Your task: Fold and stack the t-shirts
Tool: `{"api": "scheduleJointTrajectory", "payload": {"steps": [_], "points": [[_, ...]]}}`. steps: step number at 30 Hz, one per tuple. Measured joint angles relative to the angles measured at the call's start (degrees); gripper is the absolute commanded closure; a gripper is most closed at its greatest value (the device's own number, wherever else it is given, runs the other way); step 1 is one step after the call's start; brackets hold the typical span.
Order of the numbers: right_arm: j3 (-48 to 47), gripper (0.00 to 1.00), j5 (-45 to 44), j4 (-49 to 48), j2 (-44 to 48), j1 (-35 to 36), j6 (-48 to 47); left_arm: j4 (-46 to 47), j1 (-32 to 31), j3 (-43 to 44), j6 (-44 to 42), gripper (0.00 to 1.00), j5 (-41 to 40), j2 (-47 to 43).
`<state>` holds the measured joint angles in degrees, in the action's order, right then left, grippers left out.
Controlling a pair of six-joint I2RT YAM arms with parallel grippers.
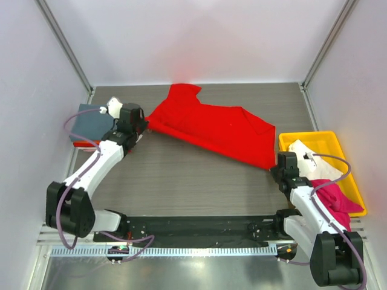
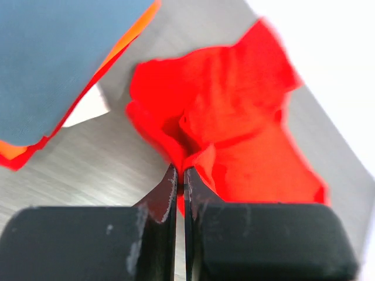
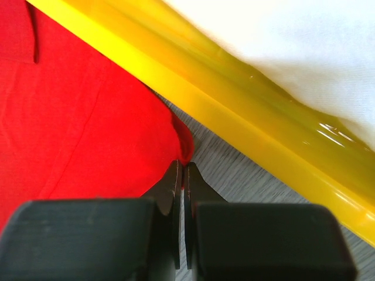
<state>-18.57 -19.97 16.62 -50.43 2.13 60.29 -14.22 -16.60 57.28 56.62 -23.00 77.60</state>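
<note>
Left tool (image 2: 180, 178) and right tool (image 3: 180, 175) pinch the unfolded red shirt (image 1: 211, 124); grey shirt (image 1: 91, 118) stacked at 9 o'clock; white shirt (image 1: 314, 160), pink shirt (image 1: 335, 196) wait.

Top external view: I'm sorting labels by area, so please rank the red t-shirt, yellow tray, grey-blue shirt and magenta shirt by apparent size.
1. red t-shirt
2. yellow tray
3. grey-blue shirt and magenta shirt: they look alike and both are partly hidden, so unranked.

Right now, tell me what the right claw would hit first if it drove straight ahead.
Beyond the bright red cloth t-shirt corner it pinches, the right claw would most likely meet the grey table top, though depth is hard to judge.
</note>
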Motion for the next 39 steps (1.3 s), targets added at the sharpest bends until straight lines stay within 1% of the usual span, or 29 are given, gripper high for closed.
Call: {"api": "scheduleJointTrajectory", "payload": {"steps": [2, 4, 11, 14, 17, 20, 24, 27, 30, 32, 34, 35, 37, 39], "points": [[0.0, 0.99, 0.0, 0.3, 1.1, 0.0, 0.2, 0.1, -0.1, -0.7, -0.1, 1.00, -0.1, -2.8], [0.0, 0.99, 0.0, 0.6, 2.2, 0.0, 0.3, 0.0, -0.2, -4.0, -0.1, 1.00, -0.8, -5.9], [0.0, 0.99, 0.0, 3.0, 4.0, 0.0, 0.2, -5.0, 1.0, -24.0, 0.8, 1.00, -1.6, -12.0], [0.0, 0.99, 0.2, 4.2, 4.7, 0.0, 0.2, -7.4, 1.0, -30.1, 1.8, 1.00, -1.6, -17.9], [0.0, 0.99, 0.5, 5.3, 5.1, 0.0, 0.2, -8.2, 1.1, -33.2, 3.0, 0.99, -1.4, -23.8], [0.1, 0.99, 0.8, 5.8, 5.3, 0.0, 0.2, -8.1, 1.2, -34.5, 3.6, 1.00, -1.2, -26.6], [0.1, 0.99, 0.9, 5.9, 5.3, 0.0, 0.3, -7.4, 1.3, -33.7, 4.7, 1.00, -0.8, -24.2], [0.1, 0.99, 0.9, 6.0, 5.3, 0.0, 0.3, -7.6, 1.4, -28.8, 5.0, 1.00, -0.2, -18.0], [0.1, 0.99, 0.9, 6.2, 5.4, 0.0, 0.3, -9.9, 1.4, -15.2, 4.0, 0.99, 0.3, -10.3], [0.1, 0.99, 1.0, 6.4, 5.6, 0.0, 0.4, -10.8, 1.4, -5.2, 2.6, 1.00, 0.2, -8.0], [0.2, 0.99, 1.3, 6.6, 6.4, 0.0, 0.8, -10.2, 1.4, 1.1, 1.1, 1.00, -0.2, -8.9], [0.2, 0.99, 1.5, 6.6, 7.0, 0.0, 1.0, -9.9, 1.3, 2.1, 0.7, 1.00, -0.4, -10.3], [0.2, 0.99, 1.9, 6.6, 8.3, 0.0, 1.4, -9.7, 1.3, 0.7, -0.2, 1.00, -1.0, -14.5], [0.3, 0.99, 1.9, 6.6, 9.1, 0.0, 1.6, -10.6, 1.5, -3.9, -0.2, 1.00, -1.5, -18.4]]}}
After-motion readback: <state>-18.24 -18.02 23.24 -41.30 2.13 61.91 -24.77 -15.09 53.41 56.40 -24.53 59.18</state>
